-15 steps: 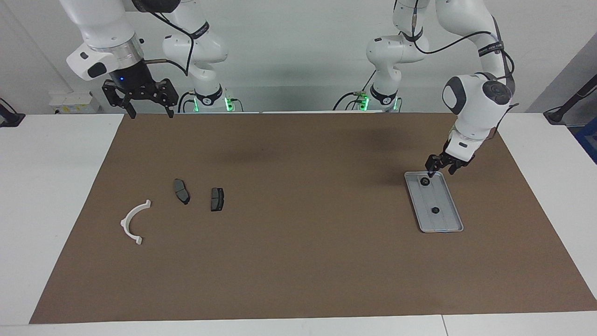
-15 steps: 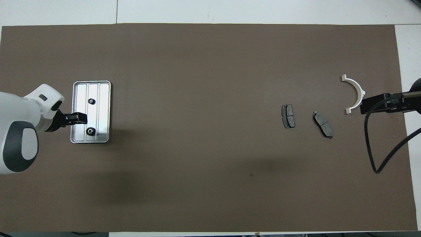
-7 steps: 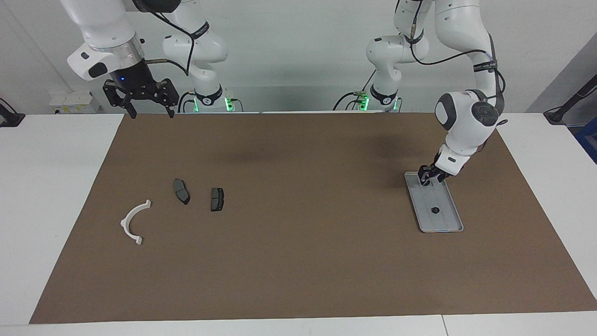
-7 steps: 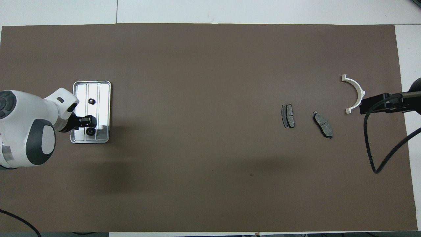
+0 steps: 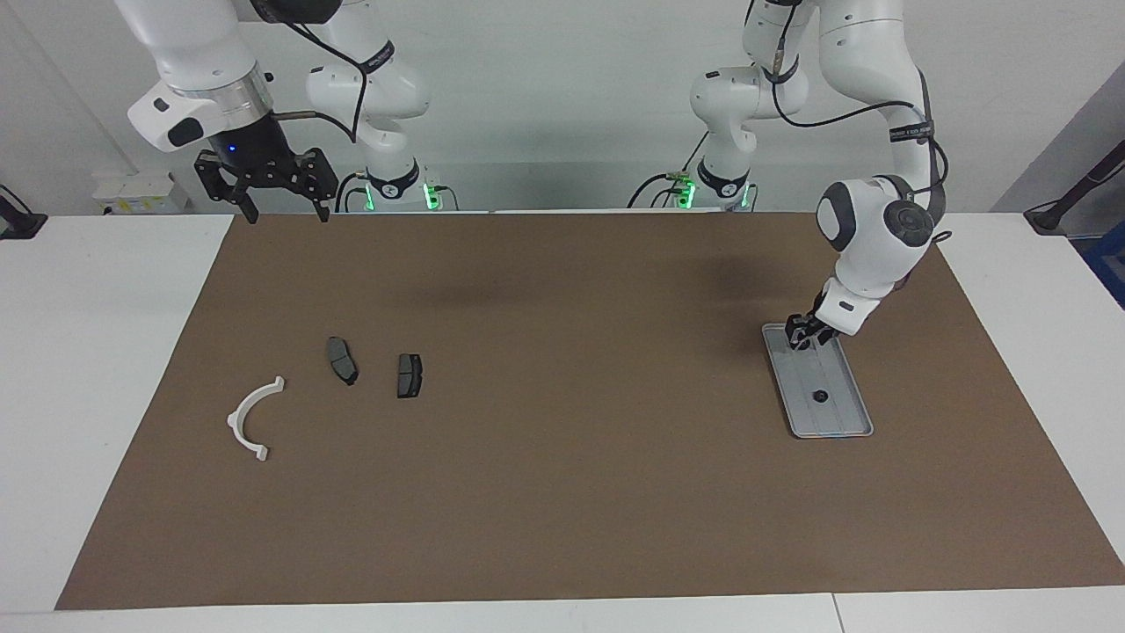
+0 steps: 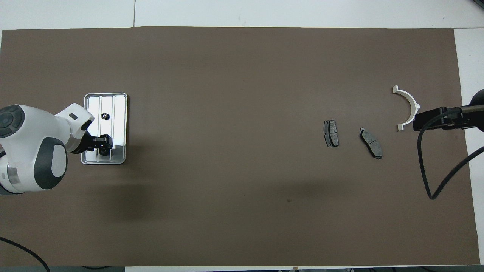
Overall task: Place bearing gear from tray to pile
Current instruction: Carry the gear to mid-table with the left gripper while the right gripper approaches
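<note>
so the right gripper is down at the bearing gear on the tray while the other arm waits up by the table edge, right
Not quite: it is the left gripper that is down at the bearing gear on the tray, as the facing view shows. The right gripper is the one waiting, up over the table edge.

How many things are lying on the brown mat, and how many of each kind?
Silver tray: 1
Small black bearing gears, both in the tray: 2
Dark grey brake-pad pieces: 2
White half-ring bracket: 1
Total: 6
</note>
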You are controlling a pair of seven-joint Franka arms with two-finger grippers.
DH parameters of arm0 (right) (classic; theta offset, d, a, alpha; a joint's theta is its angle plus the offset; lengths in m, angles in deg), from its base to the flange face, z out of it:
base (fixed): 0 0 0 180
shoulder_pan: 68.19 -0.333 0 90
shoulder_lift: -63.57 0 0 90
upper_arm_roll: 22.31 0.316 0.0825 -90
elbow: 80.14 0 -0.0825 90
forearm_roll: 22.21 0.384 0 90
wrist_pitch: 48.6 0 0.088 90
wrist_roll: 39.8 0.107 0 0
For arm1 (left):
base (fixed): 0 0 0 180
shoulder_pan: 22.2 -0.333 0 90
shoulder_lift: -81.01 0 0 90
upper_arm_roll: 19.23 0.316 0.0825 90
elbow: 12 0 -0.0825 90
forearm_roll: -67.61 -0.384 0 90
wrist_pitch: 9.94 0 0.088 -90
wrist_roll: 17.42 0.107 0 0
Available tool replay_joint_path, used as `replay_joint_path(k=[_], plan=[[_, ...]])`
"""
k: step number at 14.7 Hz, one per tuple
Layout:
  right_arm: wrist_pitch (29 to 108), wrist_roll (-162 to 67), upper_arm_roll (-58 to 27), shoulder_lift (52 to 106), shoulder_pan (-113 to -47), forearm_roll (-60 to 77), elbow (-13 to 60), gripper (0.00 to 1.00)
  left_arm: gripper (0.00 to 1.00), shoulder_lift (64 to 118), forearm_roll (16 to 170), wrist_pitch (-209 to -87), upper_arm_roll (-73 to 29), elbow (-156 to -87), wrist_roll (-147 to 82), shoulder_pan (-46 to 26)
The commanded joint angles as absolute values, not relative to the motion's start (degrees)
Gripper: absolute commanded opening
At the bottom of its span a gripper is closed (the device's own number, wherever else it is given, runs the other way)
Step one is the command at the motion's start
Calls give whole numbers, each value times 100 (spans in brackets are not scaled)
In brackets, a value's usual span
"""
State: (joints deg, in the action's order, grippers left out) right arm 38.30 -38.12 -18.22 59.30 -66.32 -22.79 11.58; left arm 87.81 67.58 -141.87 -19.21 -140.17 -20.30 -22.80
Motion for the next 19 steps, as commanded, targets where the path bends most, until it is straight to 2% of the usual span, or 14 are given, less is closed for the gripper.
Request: replay_joint_path(k=[1, 10, 16, 18, 19], plan=[[3902, -4006, -1774, 5812, -6573, -2160, 1302, 100, 58, 8752, 6752, -14319, -1914, -14190, -2137, -2264], [3911, -3945, -1625, 5760, -6582, -2133, 1381, 100, 58, 8690, 6752, -14327, -1931, -14357, -2243, -2255], [4113, -3488, -1493, 5479, -6582, -2019, 1899, 100, 22, 8708, 6778, -14319, -1931, -14304, -2243, -2264], [4131, -2990, -1458, 5470, -6590, -2019, 1961, 99, 13, 8769, 6813, -14240, -1931, -14068, -2243, -2264], [4183, -2630, -1388, 5470, -6703, -2019, 2031, 99, 13, 8813, 6839, -14144, -1931, -13867, -2252, -2255]])
